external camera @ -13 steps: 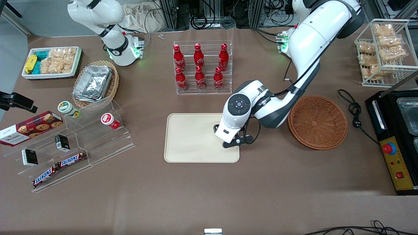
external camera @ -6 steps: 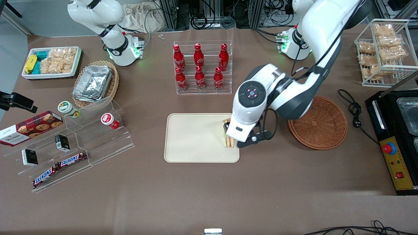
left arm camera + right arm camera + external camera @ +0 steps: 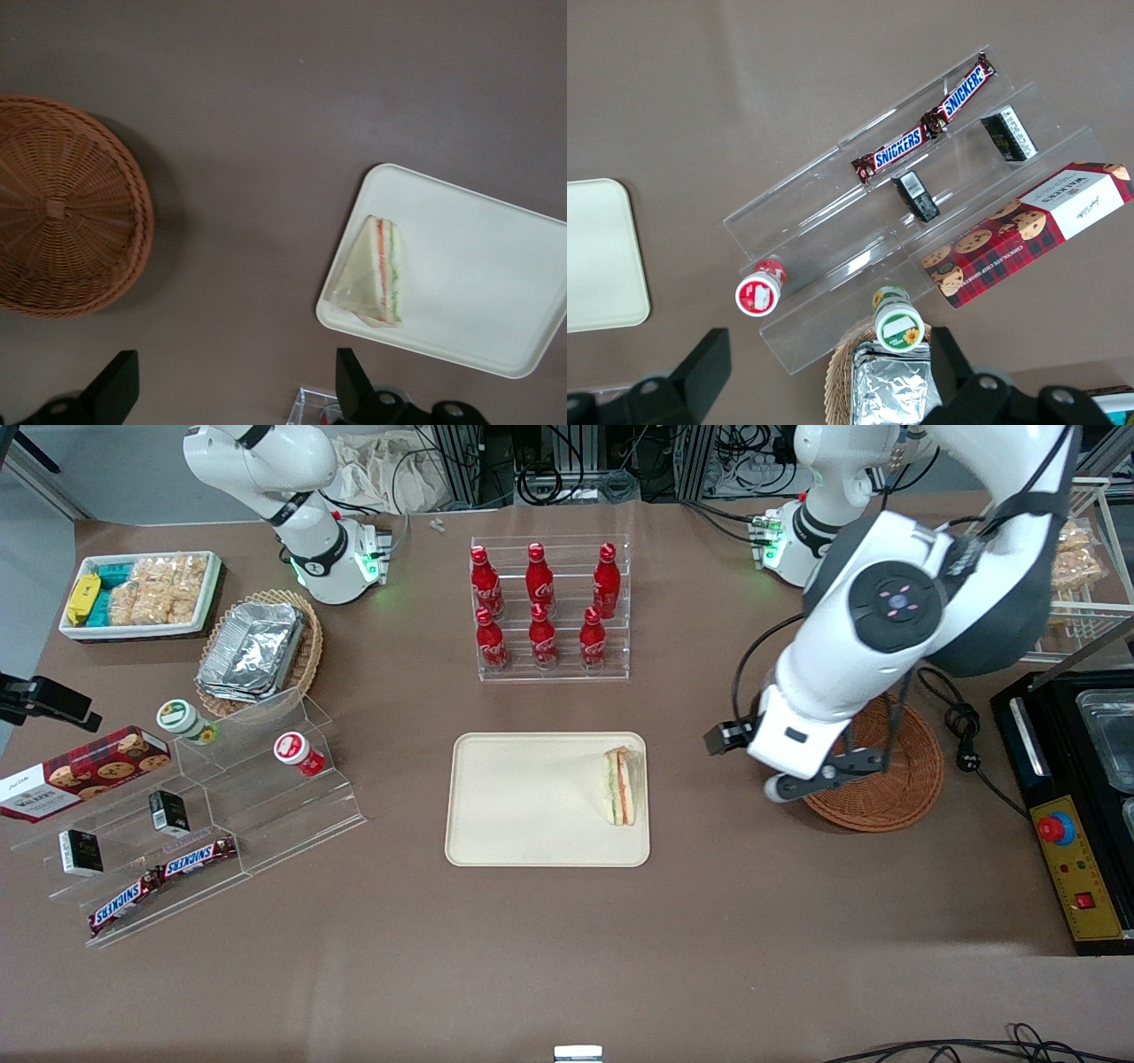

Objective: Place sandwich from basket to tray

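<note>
The sandwich [image 3: 622, 786] lies on the cream tray [image 3: 523, 806], at the tray's end nearest the basket, filling edge up. It also shows in the left wrist view [image 3: 376, 270] on the tray [image 3: 478, 274]. The round reddish-brown basket [image 3: 890, 779] is empty; it shows in the left wrist view [image 3: 62, 208] too. My left gripper [image 3: 797, 775] hangs high above the basket's rim and the table strip between basket and tray. It is open and empty [image 3: 235, 394], fingers [image 3: 120, 390] wide apart.
A clear rack of red bottles [image 3: 549, 611] stands farther from the camera than the tray. A black appliance [image 3: 1081, 797] and a cable [image 3: 961, 726] lie beside the basket. An acrylic stepped shelf [image 3: 221, 797], a foil-container basket [image 3: 259, 651] and a white snack bin [image 3: 142, 593] sit toward the parked arm's end.
My gripper let go of the sandwich on the tray, rose, and swung away toward the basket. The sandwich stays where it was set down.
</note>
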`<state>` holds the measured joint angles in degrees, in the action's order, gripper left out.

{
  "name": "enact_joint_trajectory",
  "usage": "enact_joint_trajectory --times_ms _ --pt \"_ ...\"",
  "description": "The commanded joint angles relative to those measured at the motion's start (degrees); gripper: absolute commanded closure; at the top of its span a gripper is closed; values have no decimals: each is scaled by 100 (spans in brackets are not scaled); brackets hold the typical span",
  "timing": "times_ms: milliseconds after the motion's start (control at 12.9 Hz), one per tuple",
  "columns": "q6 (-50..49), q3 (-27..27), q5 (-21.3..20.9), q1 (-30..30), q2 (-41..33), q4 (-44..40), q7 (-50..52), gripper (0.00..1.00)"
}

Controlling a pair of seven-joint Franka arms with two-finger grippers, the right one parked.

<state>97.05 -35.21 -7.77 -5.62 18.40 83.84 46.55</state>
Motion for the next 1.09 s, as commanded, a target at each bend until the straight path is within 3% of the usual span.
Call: enact_joint_trajectory --times_ms 0,311,699,1010 --pt "-98 6 100 -123 -206 238 -199 0" --pt "-186 -3 425 -606 -346 238 -936 0" --pt "-397 163 451 -994 -521 404 -2068 0" --pt "-117 1831 758 -108 -1363 1299 -3579 0"
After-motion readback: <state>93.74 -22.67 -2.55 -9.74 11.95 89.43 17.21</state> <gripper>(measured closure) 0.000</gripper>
